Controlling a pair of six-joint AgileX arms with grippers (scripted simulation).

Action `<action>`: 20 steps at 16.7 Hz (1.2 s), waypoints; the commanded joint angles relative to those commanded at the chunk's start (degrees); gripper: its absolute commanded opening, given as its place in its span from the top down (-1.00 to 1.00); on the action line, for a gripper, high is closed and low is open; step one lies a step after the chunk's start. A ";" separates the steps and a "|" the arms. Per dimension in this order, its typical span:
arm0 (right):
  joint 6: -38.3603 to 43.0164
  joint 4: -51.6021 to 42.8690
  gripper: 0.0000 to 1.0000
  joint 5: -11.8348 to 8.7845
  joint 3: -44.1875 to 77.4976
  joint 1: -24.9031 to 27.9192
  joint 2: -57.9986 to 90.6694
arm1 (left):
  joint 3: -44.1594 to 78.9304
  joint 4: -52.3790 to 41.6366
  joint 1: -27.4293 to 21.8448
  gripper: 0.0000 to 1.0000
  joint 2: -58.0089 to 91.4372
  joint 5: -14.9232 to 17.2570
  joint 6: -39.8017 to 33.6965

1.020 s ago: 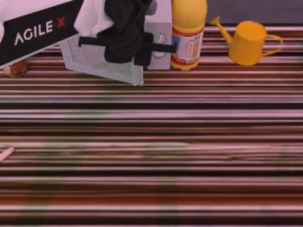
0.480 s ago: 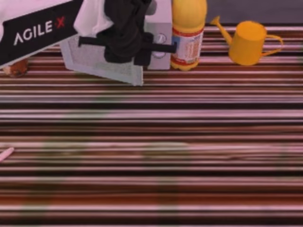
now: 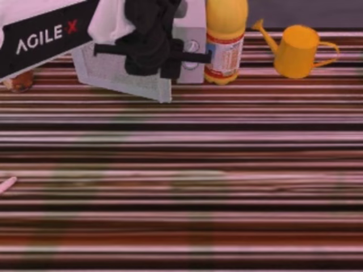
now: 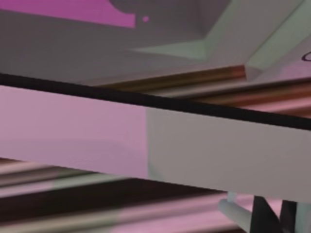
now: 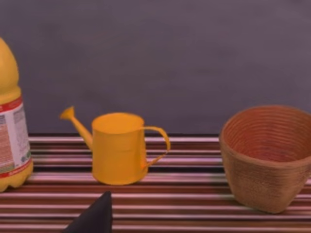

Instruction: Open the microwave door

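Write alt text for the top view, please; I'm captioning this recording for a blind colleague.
The left arm's gripper reaches down over the microwave at the striped table's far edge, where the microwave door stands swung partly open. An orange bottle stands right of the microwave, then a yellow watering can. The right arm is out of view.

— What colours do I have on the table (image 3: pixel 227 170)?

— Stripes all over it: pink, dark brown, rust and black, with faint greenish patches. The microwave (image 3: pixel 193 22) is pale grey-white, its door (image 3: pixel 122 73) the same with a speckled grey mesh.

— And beside it?

— I see an orange-yellow bottle (image 3: pixel 226 34) with a white and red label, a plain yellow watering can (image 5: pixel 119 148), and a ribbed tan-brown basket (image 5: pixel 267 155) against a dull grey-purple wall.
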 joint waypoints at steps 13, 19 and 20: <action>0.00 0.00 -1.00 0.00 0.00 0.00 0.00 | -4.66 1.77 0.59 1.00 -2.73 2.23 3.81; 0.00 0.00 -1.00 0.00 0.00 0.00 0.00 | -7.49 3.37 1.24 1.00 -5.12 3.60 6.60; 0.00 0.00 -1.00 0.00 0.00 0.00 0.00 | -7.49 3.37 1.24 1.00 -5.12 3.60 6.60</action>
